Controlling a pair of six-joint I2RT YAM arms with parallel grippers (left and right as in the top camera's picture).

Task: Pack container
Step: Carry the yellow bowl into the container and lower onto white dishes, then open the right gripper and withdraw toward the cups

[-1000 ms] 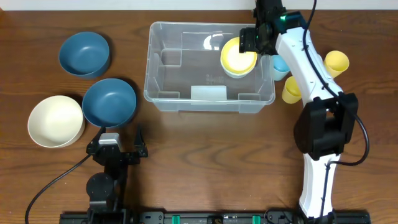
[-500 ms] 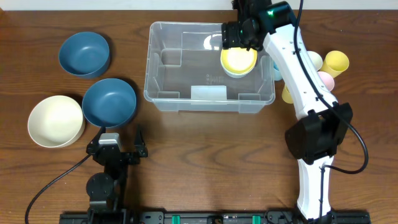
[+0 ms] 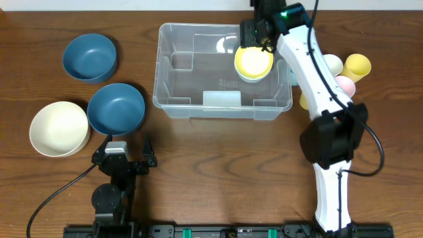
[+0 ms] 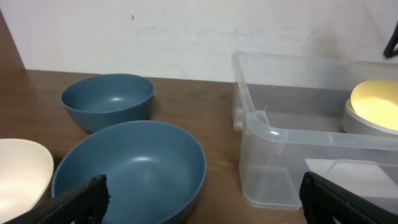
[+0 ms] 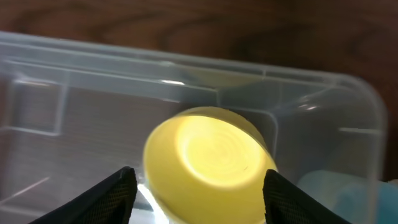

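The clear plastic container (image 3: 173,106) stands at the table's middle back. A yellow bowl (image 3: 254,64) sits inside it at the right end. My right gripper (image 3: 258,33) hangs open above the container's far right corner, just behind the bowl. In the right wrist view its fingers (image 5: 196,186) spread wide on either side of the yellow bowl (image 5: 208,155) below, inside the container (image 5: 249,70). My left gripper (image 3: 123,160) is open and empty near the front edge. The left wrist view shows it (image 4: 202,202) facing the container (image 4: 292,138) and the yellow bowl (image 4: 376,102).
Two blue bowls (image 3: 89,57) (image 3: 115,108) and a cream bowl (image 3: 59,127) sit left of the container. Cups stand right of it: yellow (image 3: 357,65), pink (image 3: 344,84), white (image 3: 332,63), another yellow (image 3: 305,99) and a blue one (image 3: 295,71).
My right gripper has moved left along the container's far rim and is still moving. The yellow bowl has stayed in place inside the container. The left arm has not moved.
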